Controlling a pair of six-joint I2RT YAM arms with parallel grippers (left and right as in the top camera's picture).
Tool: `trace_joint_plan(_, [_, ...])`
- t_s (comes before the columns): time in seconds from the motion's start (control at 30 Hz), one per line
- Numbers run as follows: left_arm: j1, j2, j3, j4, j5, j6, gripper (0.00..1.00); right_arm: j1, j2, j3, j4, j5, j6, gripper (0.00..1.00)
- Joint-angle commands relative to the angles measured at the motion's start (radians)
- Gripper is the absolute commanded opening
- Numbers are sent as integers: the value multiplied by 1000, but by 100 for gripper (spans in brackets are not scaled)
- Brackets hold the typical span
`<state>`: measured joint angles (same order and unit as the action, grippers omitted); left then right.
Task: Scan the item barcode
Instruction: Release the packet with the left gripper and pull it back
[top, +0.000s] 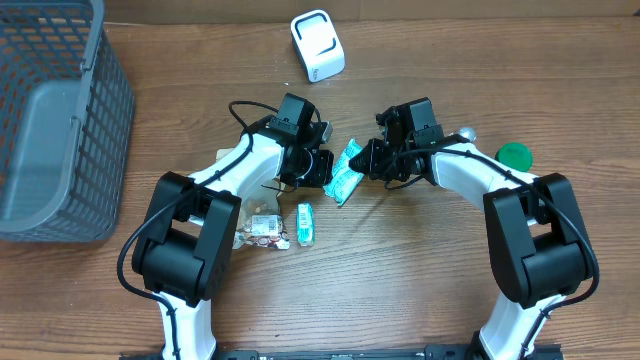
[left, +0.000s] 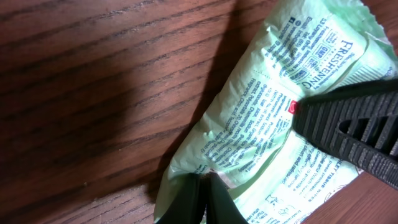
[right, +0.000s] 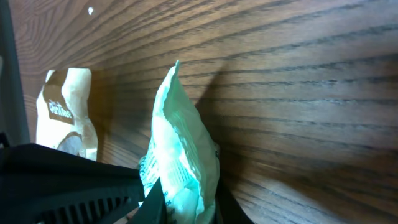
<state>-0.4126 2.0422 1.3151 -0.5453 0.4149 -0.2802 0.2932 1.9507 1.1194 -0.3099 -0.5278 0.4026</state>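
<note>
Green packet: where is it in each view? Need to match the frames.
Overhead: green packet sits mid-table, just above centre.
Left wrist: packet fills the right half, printed side facing the camera.
Right wrist: packet is at bottom centre, seen edge-on, pointing up.
Shared landmark: the wooden table, whose grain shows behind the packet in all three.

3 pkts (top: 343, 170) (top: 306, 224) (top: 264, 228), 1 basket (top: 60, 120), 1 scanner (top: 318, 45), 1 green lid (top: 514, 155)
</note>
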Motion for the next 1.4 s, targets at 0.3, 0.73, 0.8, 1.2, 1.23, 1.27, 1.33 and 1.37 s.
trace_joint_plan(0.3, [74,-10,14,-5,-48,19,4,-3,-60,2,-30,-211,-182,4])
trace_joint_plan(0.73, [261,-168,211,-153,-89,23,4,-3,-222,77,-88,-160,-230,4])
trace_joint_plan(0.8, [306,-173,243,-180,-120,23,4,-1,-239,113,-143,-116,-270,4])
trace_joint_plan(1.2, [493,-171,258,-232,-216,34,73,3,-254,156,-228,-14,-322,4])
trace_joint_plan(1.23, [499,-171,258,-238,-216,34,100,6,-254,158,-227,-5,-322,4])
trace_joint_plan(1.27, [501,-171,258,-241,-216,34,100,8,-254,166,-230,-3,-322,3])
trace_joint_plan(1.33, [502,-171,258,-240,-216,34,99,11,-254,203,-262,17,-321,3])
trace_joint_plan(1.37, [502,-171,258,-240,-216,34,100,11,-254,232,-290,40,-321,3])
